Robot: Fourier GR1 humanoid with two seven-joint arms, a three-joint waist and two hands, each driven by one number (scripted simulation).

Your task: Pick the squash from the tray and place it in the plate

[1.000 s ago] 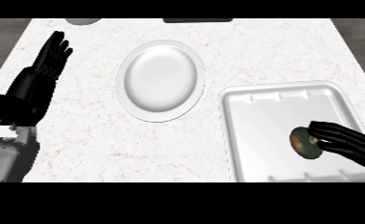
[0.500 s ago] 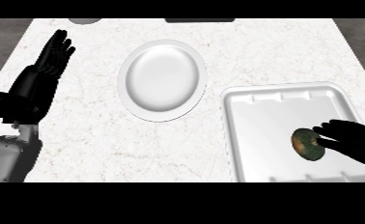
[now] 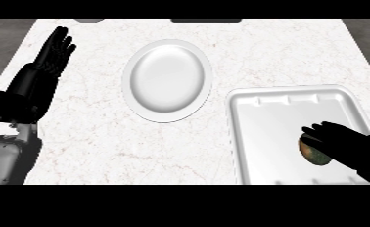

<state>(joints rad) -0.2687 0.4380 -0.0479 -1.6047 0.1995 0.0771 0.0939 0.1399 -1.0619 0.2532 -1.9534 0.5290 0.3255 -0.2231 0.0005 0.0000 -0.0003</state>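
Note:
A white oval plate (image 3: 168, 80) lies on the marble counter, left of centre. The white tray (image 3: 289, 96) sits at the lower right. Near the tray's right side lies the squash (image 3: 311, 153), green and orange, with only its left part showing. My right hand (image 3: 343, 145) comes in from the right edge and covers the rest of the squash, its fingers stretched over the top. My left hand (image 3: 45, 72) rests open at the far left, fingers up, well away from the plate.
The counter's far edge runs along the top, with a grey round thing (image 3: 89, 20) and a dark strip (image 3: 206, 20) just showing there. Bare marble lies between plate and tray.
My right hand has reached further left over the squash, hiding more of it. The squash has not moved. The left hand stays put.

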